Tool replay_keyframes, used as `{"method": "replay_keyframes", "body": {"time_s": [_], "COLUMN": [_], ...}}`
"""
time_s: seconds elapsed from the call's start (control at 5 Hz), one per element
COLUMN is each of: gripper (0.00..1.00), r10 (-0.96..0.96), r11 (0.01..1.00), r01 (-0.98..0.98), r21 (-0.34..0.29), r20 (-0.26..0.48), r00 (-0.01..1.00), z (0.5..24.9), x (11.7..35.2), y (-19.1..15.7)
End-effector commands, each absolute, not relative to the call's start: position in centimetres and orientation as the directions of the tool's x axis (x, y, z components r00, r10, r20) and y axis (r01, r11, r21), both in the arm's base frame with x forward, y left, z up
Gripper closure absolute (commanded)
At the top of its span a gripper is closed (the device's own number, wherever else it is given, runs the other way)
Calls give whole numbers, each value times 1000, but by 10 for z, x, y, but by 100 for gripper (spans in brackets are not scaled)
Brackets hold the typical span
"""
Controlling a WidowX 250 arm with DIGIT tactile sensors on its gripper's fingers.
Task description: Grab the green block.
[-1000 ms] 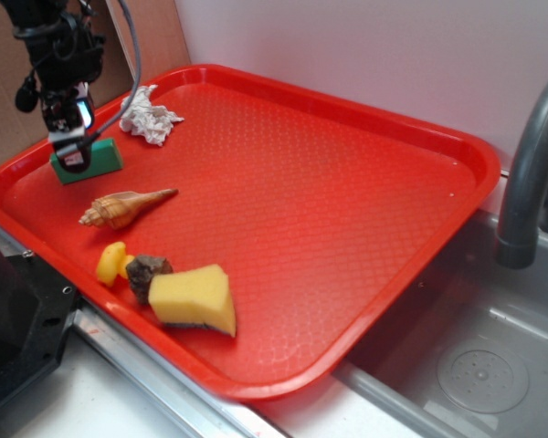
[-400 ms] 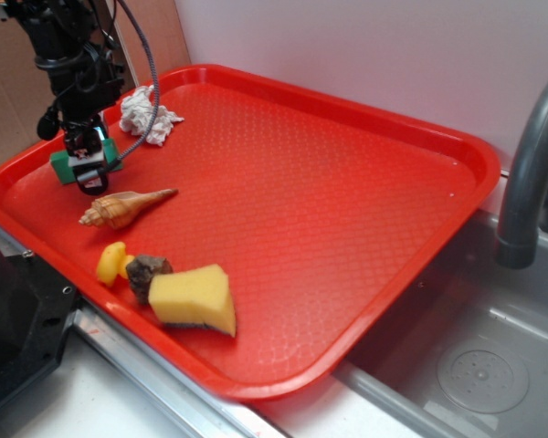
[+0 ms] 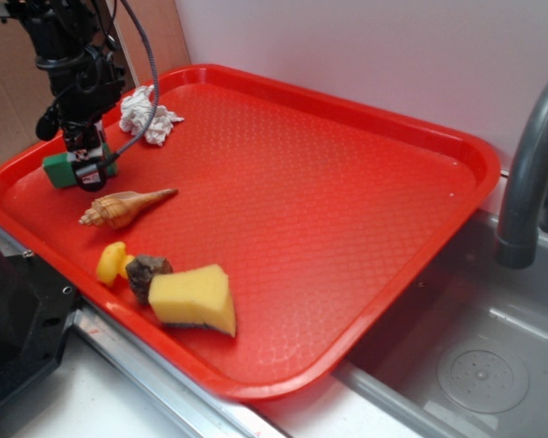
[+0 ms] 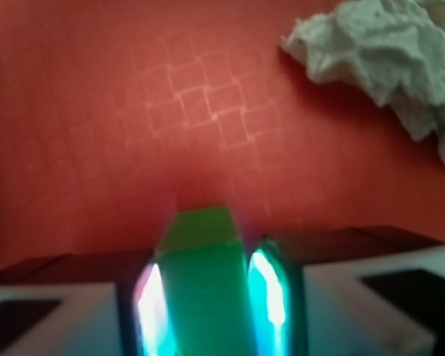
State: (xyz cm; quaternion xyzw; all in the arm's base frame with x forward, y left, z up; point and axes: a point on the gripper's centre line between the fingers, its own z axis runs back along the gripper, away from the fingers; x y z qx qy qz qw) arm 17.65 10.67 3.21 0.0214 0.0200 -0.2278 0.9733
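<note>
The green block (image 4: 200,285) sits directly between the two fingers of the hand (image 4: 204,297), low at the far-left corner of the red tray (image 3: 347,210). In the wrist view both finger pads (image 4: 150,304) press against the block's long sides with no gap showing, so the hand appears to be closing on the block. In the exterior view the block (image 3: 59,169) juts out to one side of the hand (image 3: 89,169); whether it has cleared the tray cannot be told.

Judgement: the grasp is still being made, with a lift as its aim. The grip should be held firm and the rise kept straight up, since the block is flat, smooth-sided and held off-centre, and a tilt could let it pivot or slip.

Just beyond the hand lies a crumpled white cloth (image 3: 148,116), apart from the block. Near the hand's other side lies a spiral seashell (image 3: 123,207); farther off are a yellow wedge sponge (image 3: 194,299), a small yellow piece (image 3: 110,262) and a dark lump (image 3: 147,271). None obstructs a vertical lift.
</note>
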Motion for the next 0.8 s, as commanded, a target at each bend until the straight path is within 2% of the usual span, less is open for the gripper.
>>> {"method": "replay_keyframes", "body": {"time_s": [0.0,0.2,0.4,0.6], "gripper": [100,100,100,100], "r10": [-294,-146,-34,30], "r11": [956,988,998,999], "r01": [294,148,35,-29], "r21": [11,-52,-61,-30], "r20": [59,41,13,35], "r00": [954,988,999,999], "z": [146,197,213,215], "x": [206,218,221,222], "y": [29,16,19,27]}}
